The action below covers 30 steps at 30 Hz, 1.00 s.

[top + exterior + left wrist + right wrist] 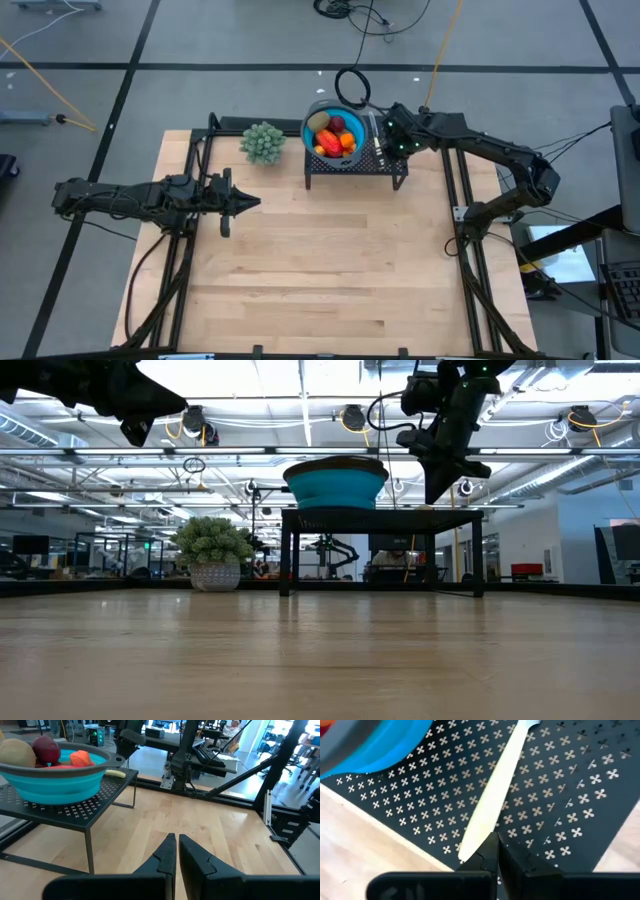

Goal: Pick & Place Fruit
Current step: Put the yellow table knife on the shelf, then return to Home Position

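Observation:
A round blue bowl stands on a black perforated stand at the table's far middle. In it lie fruit: an olive-green oval, a dark red round one and red-orange pieces. A pale yellow long piece lies flat on the stand beside the bowl. My right gripper is shut and points steeply down over that piece's end, right of the bowl. My left gripper is shut, level, above the table's left half. My right gripper's shut fingertips come from above, slanting down, over one end of the pale yellow piece, which lies on the stand. I cannot tell whether they touch it.
A bushy pale-green plant ball in a pot stands left of the stand. A black cable loop lies behind the bowl. Bare wooden tabletop spreads across the middle and near side, with black frame rails at both sides.

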Each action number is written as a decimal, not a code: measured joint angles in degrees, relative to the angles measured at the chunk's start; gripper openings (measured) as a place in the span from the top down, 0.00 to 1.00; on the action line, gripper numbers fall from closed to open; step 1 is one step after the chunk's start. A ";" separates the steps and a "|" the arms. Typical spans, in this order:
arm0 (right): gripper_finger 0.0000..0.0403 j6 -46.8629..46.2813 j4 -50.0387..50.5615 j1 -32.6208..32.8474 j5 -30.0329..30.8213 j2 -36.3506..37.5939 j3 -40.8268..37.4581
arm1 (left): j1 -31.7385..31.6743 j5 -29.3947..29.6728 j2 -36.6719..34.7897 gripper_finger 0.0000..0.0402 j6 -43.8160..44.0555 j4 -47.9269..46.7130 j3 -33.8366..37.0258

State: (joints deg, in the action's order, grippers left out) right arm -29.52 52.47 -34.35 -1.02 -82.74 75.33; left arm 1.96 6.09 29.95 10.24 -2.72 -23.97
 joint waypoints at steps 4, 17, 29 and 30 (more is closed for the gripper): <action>1.00 -0.17 0.07 0.02 1.02 0.00 0.00 | 0.00 0.00 -0.01 0.95 0.00 0.00 0.00; 1.00 -0.24 0.09 2.98 4.25 0.00 -0.02 | 0.00 0.00 0.00 0.95 0.02 -0.02 0.00; 1.00 -1.47 -1.17 3.80 4.20 0.29 -3.29 | 0.00 -0.04 -0.01 0.95 0.17 -0.02 0.00; 1.00 -1.49 -1.37 3.78 4.22 0.44 -3.51 | 0.00 -0.04 0.00 0.95 0.17 -0.02 0.00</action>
State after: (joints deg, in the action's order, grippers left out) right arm -31.01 51.10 -30.57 3.20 -82.30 71.82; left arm 1.96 6.04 29.95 10.41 -2.74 -23.97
